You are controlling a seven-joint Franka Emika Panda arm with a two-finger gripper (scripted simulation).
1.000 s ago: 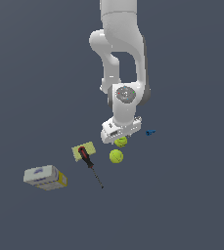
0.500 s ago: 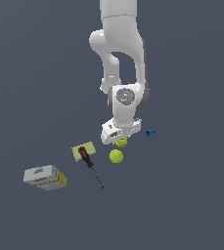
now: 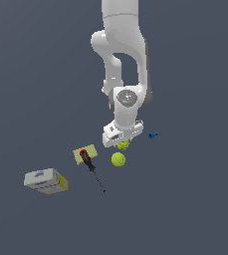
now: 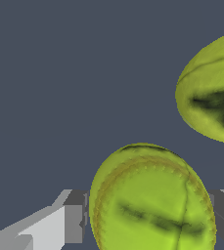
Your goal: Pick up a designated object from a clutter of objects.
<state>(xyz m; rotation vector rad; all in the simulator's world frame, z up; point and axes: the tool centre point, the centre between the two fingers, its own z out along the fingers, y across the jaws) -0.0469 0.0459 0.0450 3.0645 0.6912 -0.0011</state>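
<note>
Both renders are evenly and rather dimly lit, flat slate-grey ground filling each frame with no cast shadows under any object. In the exterior view the white arm [image 3: 123,60] is the brightest thing, shaded softly toward its 3 o'clock edge, with no glare or hot spots. Small items there are coarse and soft-edged; the blue piece [image 3: 153,135] is too tiny to resolve. In the wrist view the tennis ball [image 4: 152,200] at 6 o'clock is stretched into an oval and its texture smeared, with dark blotches. The second ball [image 4: 213,90] at 2 o'clock is cropped and similarly warped. Fingers [image 4: 73,217] show flat grey shading.
</note>
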